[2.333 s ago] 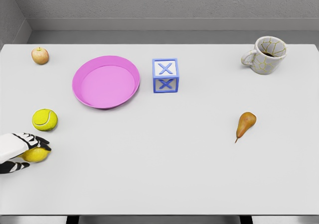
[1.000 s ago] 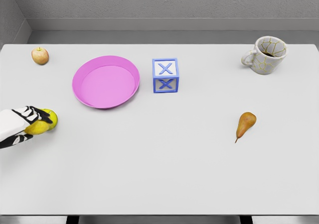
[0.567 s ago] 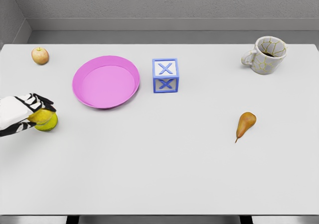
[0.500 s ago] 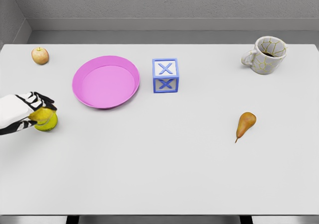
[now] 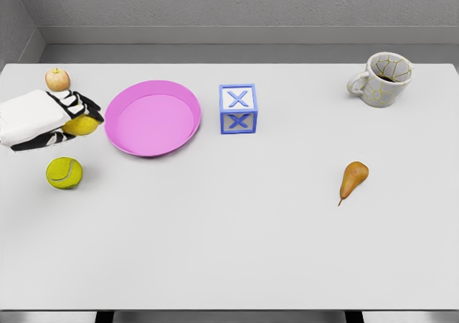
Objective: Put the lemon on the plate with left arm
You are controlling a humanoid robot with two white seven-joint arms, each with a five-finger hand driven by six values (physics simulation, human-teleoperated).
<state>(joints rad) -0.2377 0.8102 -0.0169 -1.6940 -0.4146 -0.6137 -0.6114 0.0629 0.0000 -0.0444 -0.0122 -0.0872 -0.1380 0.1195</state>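
Note:
My left hand (image 5: 77,115) comes in from the left edge, its fingers curled around the yellow lemon (image 5: 82,125), which it holds above the table. The lemon sits just left of the pink plate (image 5: 153,118), a short gap from its rim. The plate lies on the white table, left of centre, with nothing in it. My right arm does not show.
A tennis ball (image 5: 64,172) lies below the hand. A small apple (image 5: 57,80) sits at the far left. A blue X block (image 5: 238,108) stands right of the plate, a cracked-pattern mug (image 5: 383,79) at far right, a pear (image 5: 353,179) at mid right.
The left hand has lifted the lemon from near the tennis ball and carried it up and right toward the plate's left rim. The tennis ball is uncovered again.

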